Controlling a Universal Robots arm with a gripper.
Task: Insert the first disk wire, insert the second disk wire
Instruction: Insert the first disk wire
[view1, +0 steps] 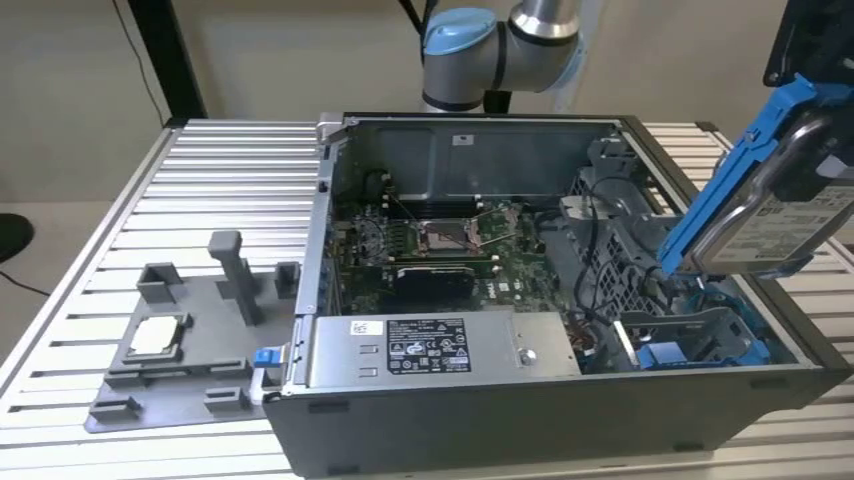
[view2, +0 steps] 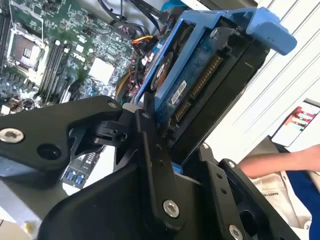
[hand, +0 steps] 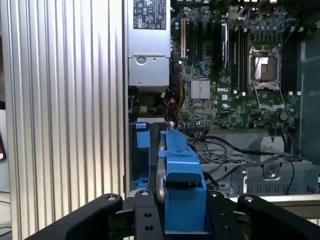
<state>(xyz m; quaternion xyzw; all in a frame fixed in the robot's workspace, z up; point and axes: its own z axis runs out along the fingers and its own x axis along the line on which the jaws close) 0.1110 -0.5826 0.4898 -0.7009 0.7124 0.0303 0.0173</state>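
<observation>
Holding the disk (view1: 785, 225) steady is judged to be the heart of this step. The disk, seated in its blue carrier (view1: 741, 170), is clamped between the fingers of the pincer (hand: 181, 212). It is held at a tilt above the drive bay (view1: 694, 335), at the exterior view's right of the open computer case (view1: 534, 410).

In the second wrist view the circuit-board face of the disk is turned into sight, and its connector sockets (view2: 202, 80) are seen bare. No wire is seen plugged in there, so neither insertion is judged to be done. Loose cables (hand: 235, 150) are seen lying between the motherboard (hand: 235, 75) and the bay, near the carrier but apart from it. Which of them belong to the disk cannot be told.

For a good insertion, each plug should be squared to its socket and its keyed side matched before any push is given. The push should be directed along the socket's axis, and a firm grip is called for so that the carrier is not rocked. A tilt that leaves the sockets reachable is to be preferred. A person's arm (view2: 280, 162) is seen just beyond the tabletop (view1: 227, 170), and should be given room.
</observation>
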